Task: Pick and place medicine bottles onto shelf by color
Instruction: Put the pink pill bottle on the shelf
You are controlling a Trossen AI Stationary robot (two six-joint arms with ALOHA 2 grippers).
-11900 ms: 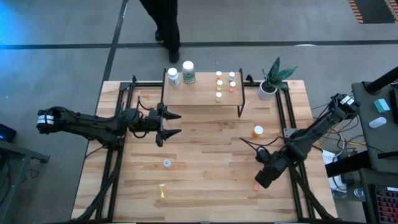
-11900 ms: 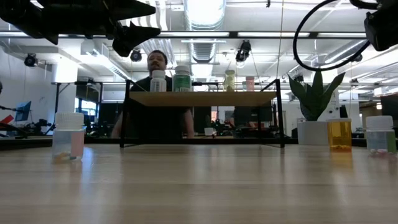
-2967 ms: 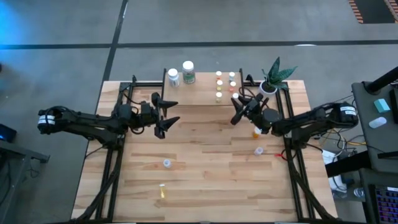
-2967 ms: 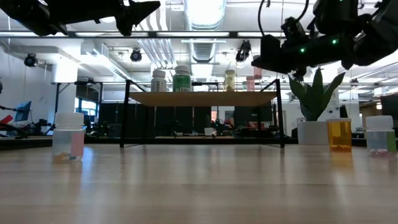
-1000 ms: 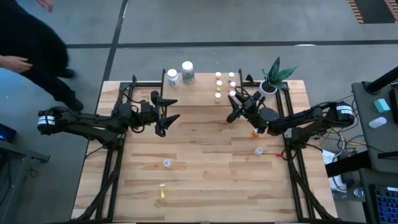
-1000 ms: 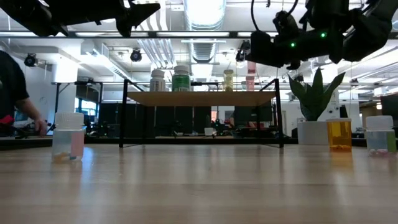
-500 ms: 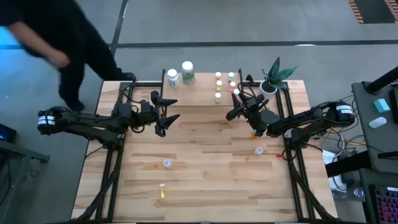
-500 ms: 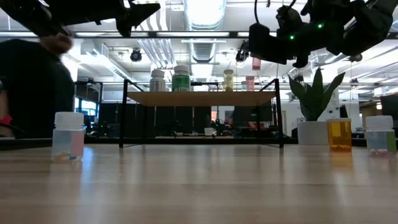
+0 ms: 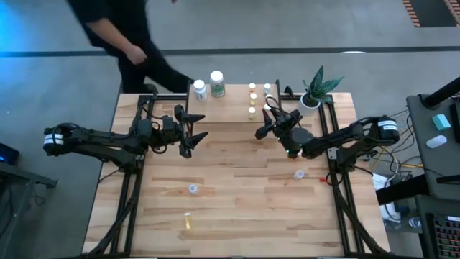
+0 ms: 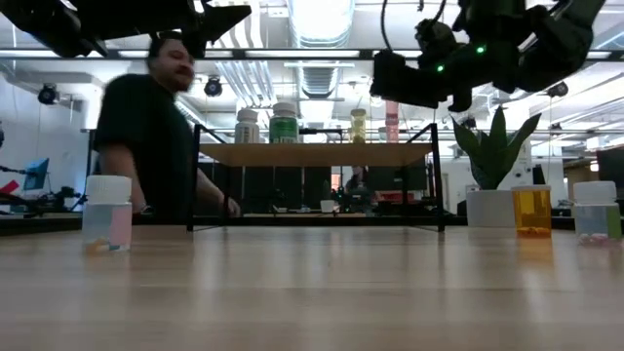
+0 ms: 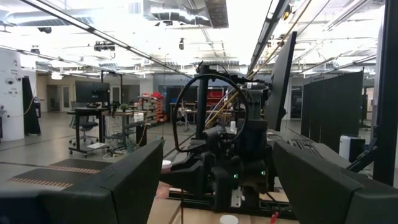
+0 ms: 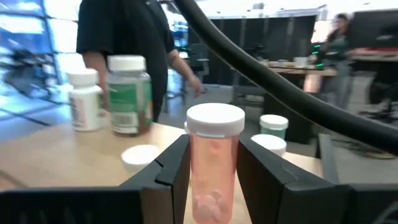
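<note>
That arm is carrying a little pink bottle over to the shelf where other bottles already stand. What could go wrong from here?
The right gripper holds the pink bottle upright above the shelf. Small bottles already stand close together there, so setting it down could topple one. The shelf is narrow, so a misplaced bottle might roll off its edge. A person is moving right beside the table's far side and could bump it.

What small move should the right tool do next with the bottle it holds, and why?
Probably lower it. The right tool grips a pink bottle upright above the shelf, beside the small bottles already standing there, so setting it down next to them seems the natural step.
</note>
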